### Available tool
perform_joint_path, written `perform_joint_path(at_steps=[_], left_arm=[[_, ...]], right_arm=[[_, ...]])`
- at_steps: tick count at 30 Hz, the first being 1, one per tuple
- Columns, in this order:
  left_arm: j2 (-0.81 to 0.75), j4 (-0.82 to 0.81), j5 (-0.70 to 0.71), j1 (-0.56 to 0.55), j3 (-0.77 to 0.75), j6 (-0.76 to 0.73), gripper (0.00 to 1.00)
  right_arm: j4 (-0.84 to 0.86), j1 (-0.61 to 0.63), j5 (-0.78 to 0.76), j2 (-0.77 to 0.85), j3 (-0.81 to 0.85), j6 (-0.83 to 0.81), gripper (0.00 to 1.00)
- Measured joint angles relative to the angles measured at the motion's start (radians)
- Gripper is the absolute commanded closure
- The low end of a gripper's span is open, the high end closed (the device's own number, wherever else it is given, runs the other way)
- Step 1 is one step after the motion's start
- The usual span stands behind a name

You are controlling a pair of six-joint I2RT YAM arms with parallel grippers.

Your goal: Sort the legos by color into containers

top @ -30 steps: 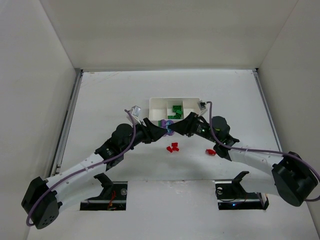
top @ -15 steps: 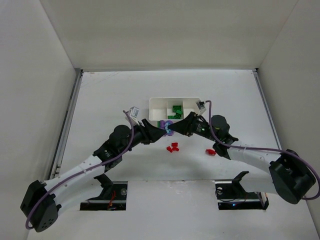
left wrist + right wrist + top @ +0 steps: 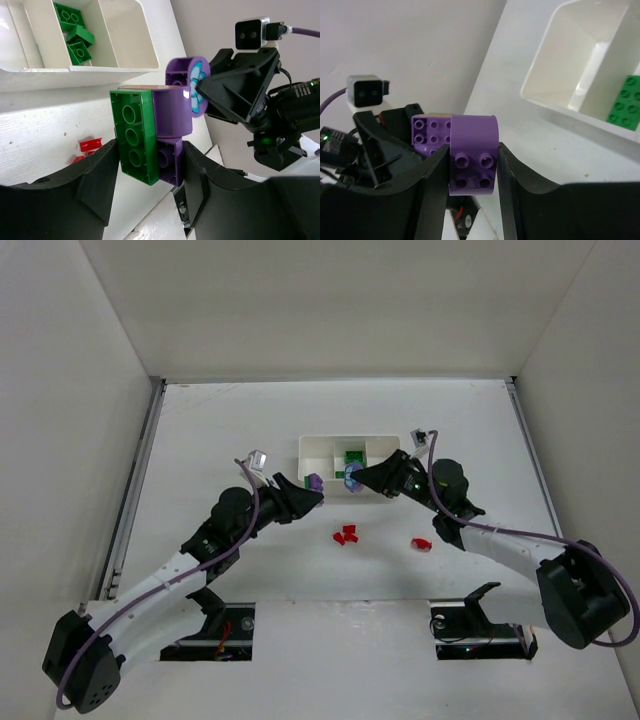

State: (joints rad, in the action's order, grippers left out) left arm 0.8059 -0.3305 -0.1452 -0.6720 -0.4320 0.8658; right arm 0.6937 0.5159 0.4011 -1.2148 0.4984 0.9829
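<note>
My left gripper (image 3: 310, 487) is shut on a green lego (image 3: 134, 136) stuck to a purple lego (image 3: 173, 119), held near the white tray's front left corner. My right gripper (image 3: 356, 478) is shut on a rounded purple lego (image 3: 472, 155) with a pale blue flower face (image 3: 195, 84), a small gap away from the left pair. Several green legos (image 3: 352, 460) lie in the tray's middle container. Red legos (image 3: 345, 535) lie on the table in front of both grippers, with one more red lego (image 3: 421, 543) to the right.
The tray's left container (image 3: 570, 65) and right container (image 3: 383, 447) look empty. White walls close in the table on three sides, and a metal rail (image 3: 135, 480) runs along the left edge. Both arm bases sit at the near edge.
The two grippers met on one purple and green stack; the right one closed and has pulled the rounded purple piece off, up and right toward the tray. The left drew back slightly.
</note>
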Motion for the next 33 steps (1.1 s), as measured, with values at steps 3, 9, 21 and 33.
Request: perform_joint_path(at_steps=[3,9,21,33], left_arm=[[0.010,0.000,0.000,-0.002,0.000,-0.007,0.74],[0.037,0.000,0.000,-0.006,0.002,-0.035,0.73],[-0.073,0.044,0.049,0.066,0.091,-0.055,0.73],[-0.078,0.053,0.053,0.085,0.108,-0.071,0.73]], right_arm=[[-0.072,-0.005,-0.042,-0.043,0.060,-0.048,0.61],[-0.213,0.000,-0.149,-0.095,0.178,-0.154,0.61],[-0.280,0.084,-0.208,-0.351,0.388,-0.201,0.60],[-0.331,0.096,-0.234,-0.448,0.480,-0.200,0.60]])
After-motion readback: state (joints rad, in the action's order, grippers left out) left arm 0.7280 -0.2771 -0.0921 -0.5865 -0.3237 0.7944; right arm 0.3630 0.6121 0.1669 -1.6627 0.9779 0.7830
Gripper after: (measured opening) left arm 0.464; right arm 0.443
